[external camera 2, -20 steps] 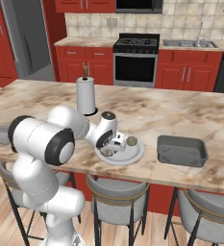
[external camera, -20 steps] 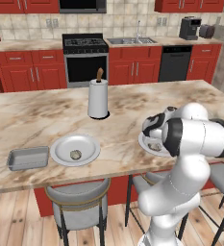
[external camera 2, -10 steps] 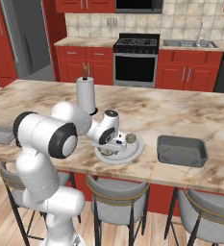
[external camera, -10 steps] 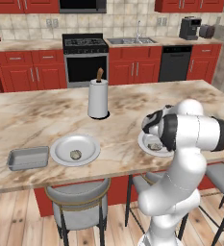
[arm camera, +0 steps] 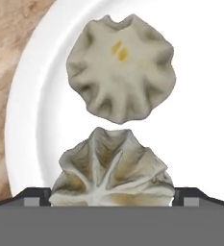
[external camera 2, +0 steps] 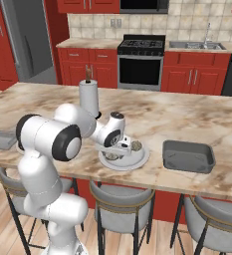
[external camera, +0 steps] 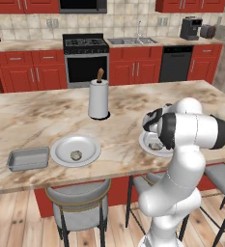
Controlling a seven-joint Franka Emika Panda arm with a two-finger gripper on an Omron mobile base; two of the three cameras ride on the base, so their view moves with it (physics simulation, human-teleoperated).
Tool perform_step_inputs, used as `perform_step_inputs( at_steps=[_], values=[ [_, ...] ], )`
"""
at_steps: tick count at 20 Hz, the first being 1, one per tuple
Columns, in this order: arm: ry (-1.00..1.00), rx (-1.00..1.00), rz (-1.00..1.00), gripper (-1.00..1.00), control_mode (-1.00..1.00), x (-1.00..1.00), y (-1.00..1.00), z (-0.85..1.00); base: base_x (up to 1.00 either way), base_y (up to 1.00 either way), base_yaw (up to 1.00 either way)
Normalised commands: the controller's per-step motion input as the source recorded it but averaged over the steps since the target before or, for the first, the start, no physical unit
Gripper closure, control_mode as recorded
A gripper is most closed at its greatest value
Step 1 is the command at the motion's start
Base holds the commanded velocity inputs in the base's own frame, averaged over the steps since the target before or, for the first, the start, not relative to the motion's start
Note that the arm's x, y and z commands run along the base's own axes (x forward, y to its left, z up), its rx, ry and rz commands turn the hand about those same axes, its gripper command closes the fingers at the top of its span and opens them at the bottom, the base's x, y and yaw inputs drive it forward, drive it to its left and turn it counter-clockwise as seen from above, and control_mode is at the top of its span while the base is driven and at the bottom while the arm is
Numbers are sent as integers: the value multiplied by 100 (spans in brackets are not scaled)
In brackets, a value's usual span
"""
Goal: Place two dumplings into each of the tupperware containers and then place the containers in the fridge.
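Note:
In the hand view two dumplings lie on a white plate. The nearer dumpling is held between my gripper's fingertips; the farther dumpling lies just beyond it. From the right base view my gripper points down onto that plate at the island's front edge. One tupperware container stands to the plate's right, the other at the island's far left. A second plate holds one dumpling. The fridge stands at the back left, doors closed.
A paper towel roll stands upright mid-island behind the plates. Bar stools line the island's near side under the counter. Stove, sink and red cabinets run along the back wall.
The hand has risen a little and the elbow has shifted. The jaws are closed on the nearer dumpling. Plates, containers and dumplings have not moved.

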Motion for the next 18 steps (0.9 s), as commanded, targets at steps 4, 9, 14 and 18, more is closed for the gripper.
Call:
perform_step_inputs(
  at_steps=[4,9,14,18],
  values=[
    [0,0,0,100,-100,0,-2,6,0,0,0],
    [-3,0,0,100,-100,-15,-71,67,0,0,0],
    [-6,0,0,100,-100,-23,-98,69,0,0,0],
    [0,0,-1,100,-100,4,-99,61,0,0,0]
  ],
)
